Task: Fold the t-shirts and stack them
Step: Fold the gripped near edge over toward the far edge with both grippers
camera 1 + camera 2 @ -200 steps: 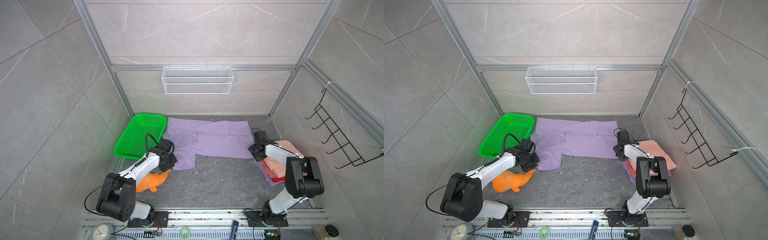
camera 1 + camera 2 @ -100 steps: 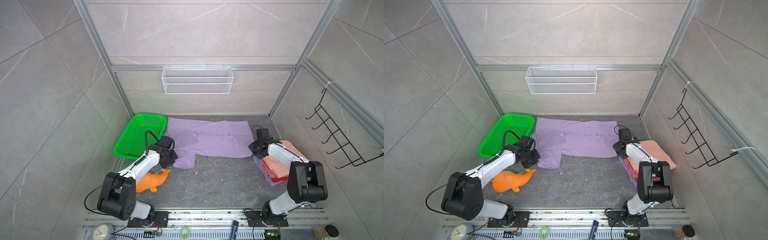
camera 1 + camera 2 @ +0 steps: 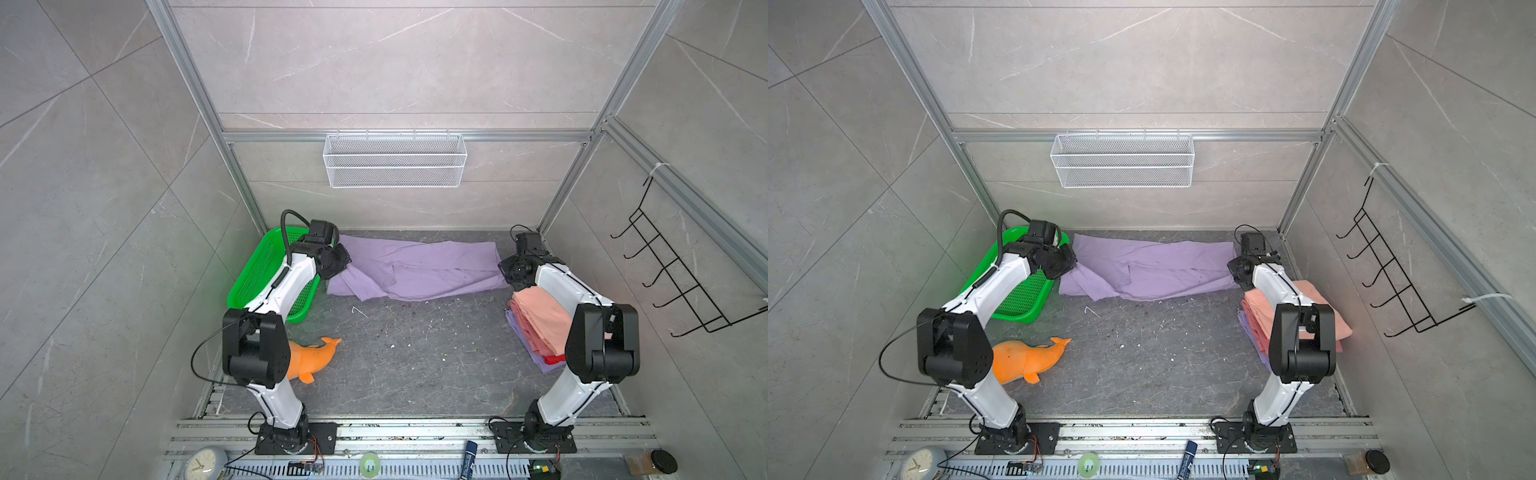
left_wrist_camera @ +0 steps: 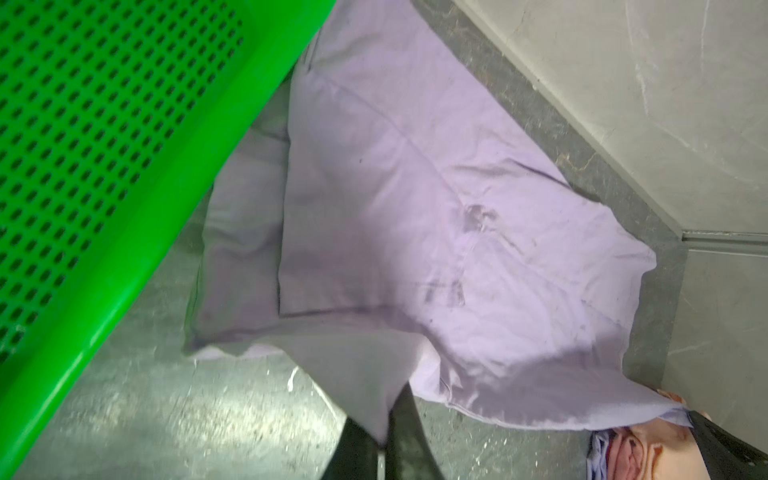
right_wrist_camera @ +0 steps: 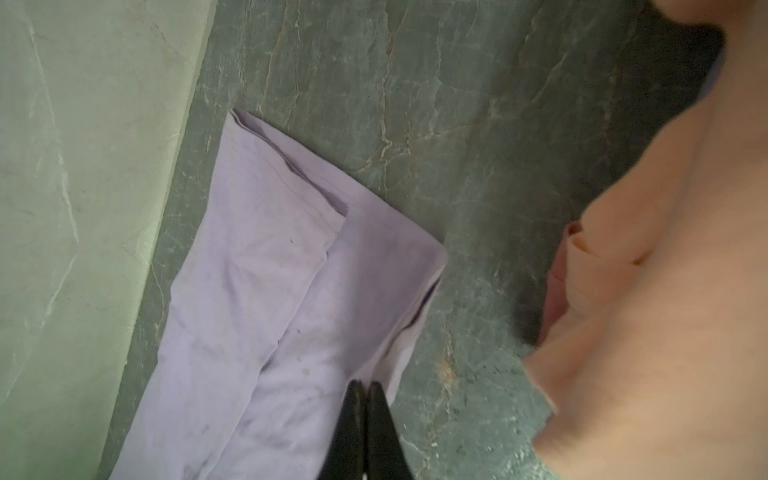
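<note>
Pinching lilac t-shirt [image 3: 424, 266] ends: left claw [image 4: 384, 419], right claw [image 5: 365, 395] both clamped; long axis left-right.

white arm links [image 3: 297, 282], boxy black joints [image 3: 255, 353], looping black cable [image 3: 283, 226]; right claw [image 5: 364, 388] has slim black fingers [image 5: 351, 432].

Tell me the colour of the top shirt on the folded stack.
The top folded t-shirt is salmon-pink, clearest in a top view.
</note>
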